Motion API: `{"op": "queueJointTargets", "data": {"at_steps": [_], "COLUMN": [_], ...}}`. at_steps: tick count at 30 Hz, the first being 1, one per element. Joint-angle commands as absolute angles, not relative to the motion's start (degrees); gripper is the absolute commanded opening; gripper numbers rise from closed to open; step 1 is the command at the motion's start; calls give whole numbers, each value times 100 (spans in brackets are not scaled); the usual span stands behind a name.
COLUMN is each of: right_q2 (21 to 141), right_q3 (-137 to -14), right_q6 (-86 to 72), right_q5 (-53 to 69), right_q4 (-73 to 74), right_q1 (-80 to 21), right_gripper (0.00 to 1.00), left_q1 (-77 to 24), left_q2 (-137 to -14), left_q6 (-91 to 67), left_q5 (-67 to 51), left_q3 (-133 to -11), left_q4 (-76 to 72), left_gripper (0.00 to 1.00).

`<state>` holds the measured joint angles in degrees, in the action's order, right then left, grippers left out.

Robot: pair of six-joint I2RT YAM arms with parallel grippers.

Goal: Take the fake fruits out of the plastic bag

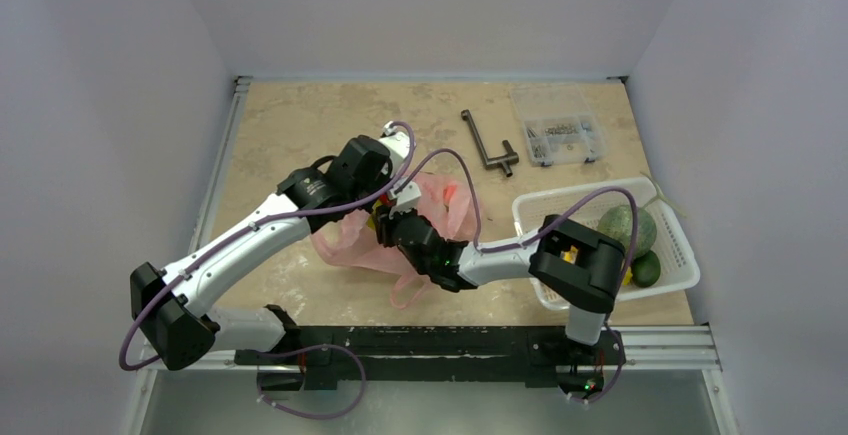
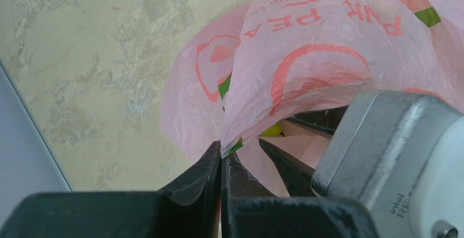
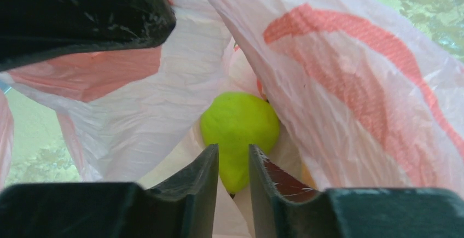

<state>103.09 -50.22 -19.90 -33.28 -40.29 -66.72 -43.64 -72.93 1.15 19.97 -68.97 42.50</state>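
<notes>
Fingers of the left gripper point(image 2: 221, 149) are pressed flat together on a fold of the plastic bag point(image 2: 306, 57). They pinch the thin pink film at the edge of its mouth, and the printed film bulges away above them. Just beside that pinch, the right gripper point(image 3: 233, 147) reaches into the open mouth from the other side. Its two dark fingers stand close together with only a narrow gap. They nip nothing. Straight ahead of their tips, inside the bag, lies the lime-green pear point(image 3: 238, 123). It is wider than the gap, and its lower end shows between the fingers. Pale film folds around it on both sides.

From above, the bag lies crumpled in the middle of the tan table point(image 1: 300, 135), with both arms meeting over it and one loop handle trailing toward the near edge.

To the right, well apart from the bag, sits a white basket point(image 1: 680, 250), partly hidden by the right arm. It holds the dull green melon point(image 1: 628, 227) and, just beside it, a smaller dark green fruit point(image 1: 647, 269).

Farther back lie a metal crank-shaped tool point(image 1: 488, 152) and, near it, a clear parts box point(image 1: 560, 138).
</notes>
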Motion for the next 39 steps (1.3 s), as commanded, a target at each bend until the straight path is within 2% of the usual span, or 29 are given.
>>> {"op": "queueJointTargets", "data": {"at_steps": [1, 9, 18, 22, 28, 30, 34, 37, 39], "right_q2": [10461, 11219, 11940, 12161, 12535, 12596, 12569, 12440, 12361], "right_q3": [-5235, -5811, -6396, -6431, -6753, -6824, -6833, -6736, -6710], "right_q6": [-2063, -1900, -2153, -2097, -2137, -2153, -2021, -1853, -1740], "right_q5": [-3374, -3501, -3628, -3509, -3413, -3358, -3275, -3024, -2889], "right_q4": [-4362, -4906, -4659, -4835, -4846, -4873, -4959, -5019, -4979], "right_q1": [-6671, -6608, -6365, -6334, -6247, -6220, -6198, -6195, -6196], "right_gripper": [37, 51, 54, 72, 74, 71, 59, 47, 35], "left_q1": [-4361, -4368, -4368, -4368, -4368, -4368, -4368, -4370, -4373], "left_q2": [-7115, -6955, -6963, -7006, -7028, -7032, -7113, -7153, -7165], "left_q6": [133, 176, 218, 197, 195, 214, 228, 220, 211], "left_q5": [2086, 1961, 1784, 1768, 1745, 1740, 1769, 1839, 1873], "left_q3": [-6908, -6804, -6756, -6789, -6777, -6743, -6763, -6791, -6810], "left_q4": [4075, 3950, 3839, 3876, 3864, 3816, 3847, 3861, 3873], "left_gripper": [0, 0, 0, 0, 0, 0, 0, 0, 0]}}
